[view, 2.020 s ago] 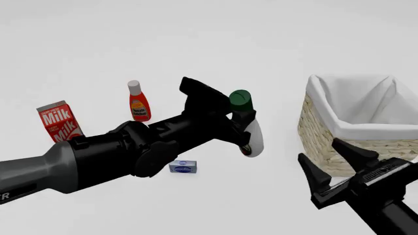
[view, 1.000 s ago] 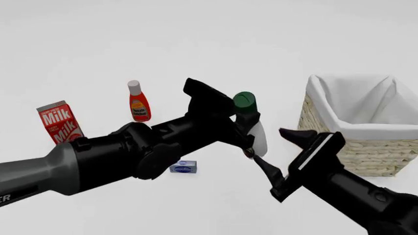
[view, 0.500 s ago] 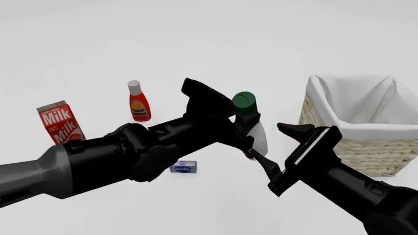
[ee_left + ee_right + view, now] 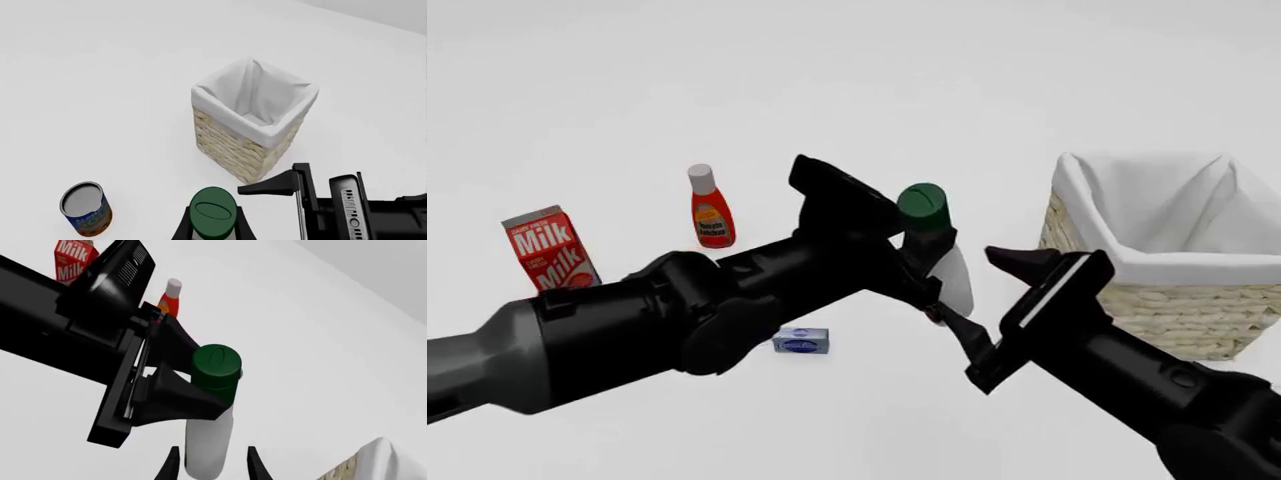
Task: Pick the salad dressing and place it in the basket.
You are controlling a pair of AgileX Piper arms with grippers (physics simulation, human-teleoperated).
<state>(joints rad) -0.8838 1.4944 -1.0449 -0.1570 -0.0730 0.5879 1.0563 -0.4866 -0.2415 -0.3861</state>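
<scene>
The salad dressing (image 4: 954, 282), a white bottle with a dark green cap (image 4: 922, 204), hangs above the table, nearly upright. My left gripper (image 4: 924, 262) is shut on its neck just below the cap. In the left wrist view the cap (image 4: 213, 213) sits between that gripper's fingertips. My right gripper (image 4: 989, 300) is open beside the bottle. In the right wrist view its two fingertips (image 4: 172, 461) stand on either side of the bottle's lower end (image 4: 208, 445). The tan wicker basket (image 4: 1174, 300) with a white lining stands to the right, also visible as the basket (image 4: 233, 147).
On the left of the table stand a red milk carton (image 4: 550, 250) and a red bottle with a white cap (image 4: 709, 208). A small blue box (image 4: 802, 342) lies under the left arm. A blue can (image 4: 85, 209) shows in the left wrist view.
My right arm has swung left from in front of the basket to the bottle, staying open. The left arm kept the bottle nearly upright and keeps holding it.
</scene>
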